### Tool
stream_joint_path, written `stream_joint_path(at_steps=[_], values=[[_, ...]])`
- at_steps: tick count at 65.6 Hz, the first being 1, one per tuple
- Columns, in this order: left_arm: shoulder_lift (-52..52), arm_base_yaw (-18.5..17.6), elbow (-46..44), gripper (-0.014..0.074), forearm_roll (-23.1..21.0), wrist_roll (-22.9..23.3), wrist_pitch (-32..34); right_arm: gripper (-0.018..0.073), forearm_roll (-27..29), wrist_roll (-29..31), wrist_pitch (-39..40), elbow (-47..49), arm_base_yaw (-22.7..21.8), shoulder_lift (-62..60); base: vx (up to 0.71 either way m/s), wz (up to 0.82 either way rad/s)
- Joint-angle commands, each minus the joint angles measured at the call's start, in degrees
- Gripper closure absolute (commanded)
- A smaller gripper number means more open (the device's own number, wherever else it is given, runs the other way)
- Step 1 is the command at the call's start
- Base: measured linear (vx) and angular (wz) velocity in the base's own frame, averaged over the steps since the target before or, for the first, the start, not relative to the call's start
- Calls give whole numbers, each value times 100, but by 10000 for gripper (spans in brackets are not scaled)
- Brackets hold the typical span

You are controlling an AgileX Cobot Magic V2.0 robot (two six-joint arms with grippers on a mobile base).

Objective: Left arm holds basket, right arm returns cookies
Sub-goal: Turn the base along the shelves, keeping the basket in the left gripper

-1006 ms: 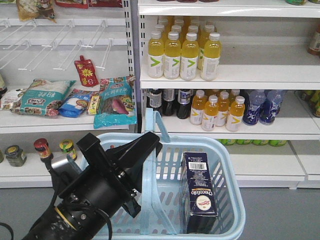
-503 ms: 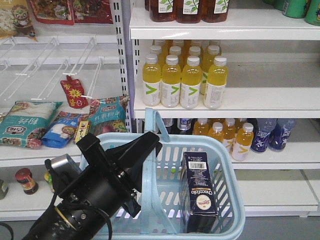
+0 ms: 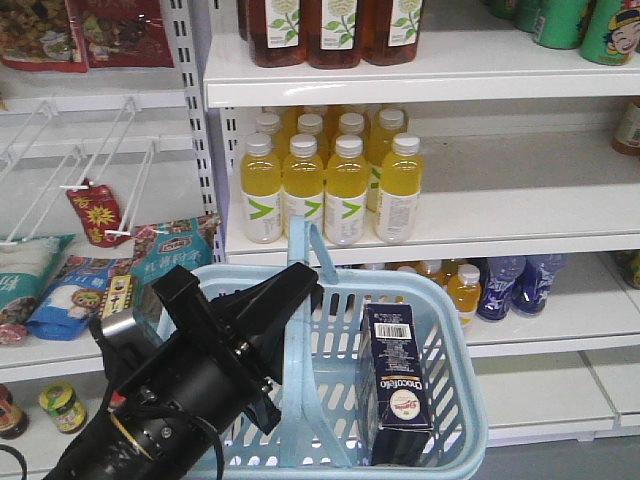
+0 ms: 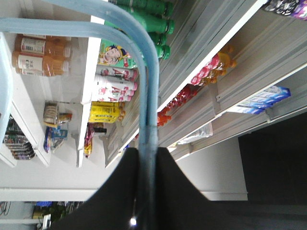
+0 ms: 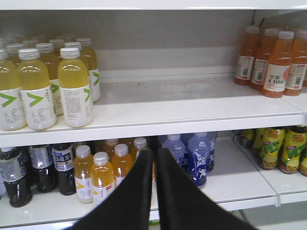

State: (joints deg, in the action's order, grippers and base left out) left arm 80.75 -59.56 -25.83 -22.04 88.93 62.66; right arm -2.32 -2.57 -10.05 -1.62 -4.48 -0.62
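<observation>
The light blue basket (image 3: 400, 286) hangs low in the front view. My left gripper (image 3: 303, 288) is shut on its raised handle (image 3: 306, 250). In the left wrist view the blue handle (image 4: 149, 96) runs straight between the black jaws of the left gripper (image 4: 147, 154). The cookies (image 3: 395, 385), a dark navy box with a white barcode, stand upright inside the basket at its right side. My right gripper (image 5: 154, 154) appears only in the right wrist view. It is shut with nothing in it and faces the drink shelves.
Yellow drink bottles (image 3: 320, 185) stand on the left part of the shelf behind the basket, with brown bottles (image 3: 330, 25) above. Snack bags (image 3: 60, 280) and wire hooks (image 3: 90, 150) are at the left. The right wrist view has a bare shelf stretch (image 5: 192, 96), orange bottles (image 5: 268, 62) and blue bottles (image 5: 196, 153).
In the front view the shelves have slid down and to the left, bringing a higher shelf into sight. The basket, the cookies and my left gripper keep their places in the frame.
</observation>
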Motion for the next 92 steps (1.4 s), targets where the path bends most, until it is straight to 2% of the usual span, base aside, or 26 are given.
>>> stream_joint_path(at_steps=[1, 39, 92], values=[[-214, -40, -169, 599, 144, 26, 1601, 568, -16, 36, 403, -103, -6, -75, 7, -27], [-214, -40, -169, 599, 144, 26, 1601, 568, -16, 36, 409, -103, -6, -75, 6, -35], [-214, -40, -169, 599, 144, 26, 1601, 568, -16, 36, 402, -103, -6, -75, 3, -52]])
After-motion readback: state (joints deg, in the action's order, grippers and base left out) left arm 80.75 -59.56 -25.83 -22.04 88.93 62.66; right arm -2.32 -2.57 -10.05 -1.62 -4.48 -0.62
